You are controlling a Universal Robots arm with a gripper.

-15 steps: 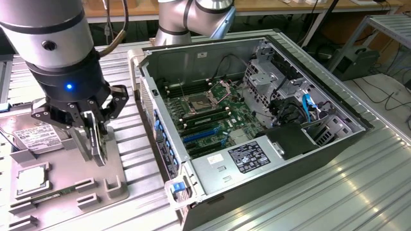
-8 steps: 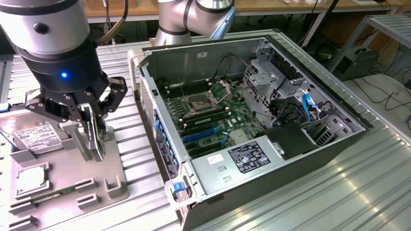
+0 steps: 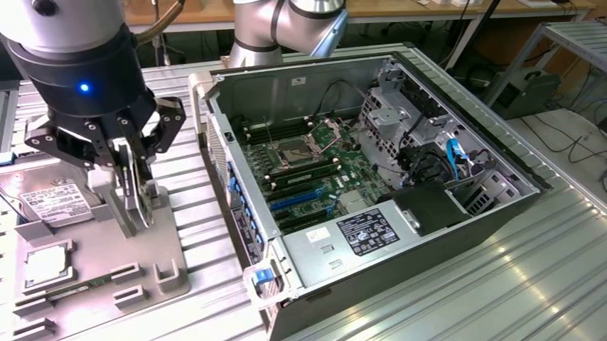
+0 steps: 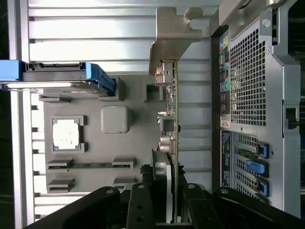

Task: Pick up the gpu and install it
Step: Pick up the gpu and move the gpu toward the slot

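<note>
Jaws partly closed, clamped on gpu (image 4: 174, 119), held edge-on just above grey holder tray (image 3: 95, 273), to the exterior view's left of open computer case (image 3: 313, 78). Pickup looks done; card not yet in slot.

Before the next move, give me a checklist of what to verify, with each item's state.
1. gpu clamped in the hand: ok.
2. gpu lifted clear of the grey tray: cannot tell.
3. Computer case side open: ok.
4. Blue expansion slots empty: ok.
5. gpu above those slots: not ok, it hangs over the tray, at the exterior view's left of the case.
6. Hard drive apart from the gpu: ok.
</note>
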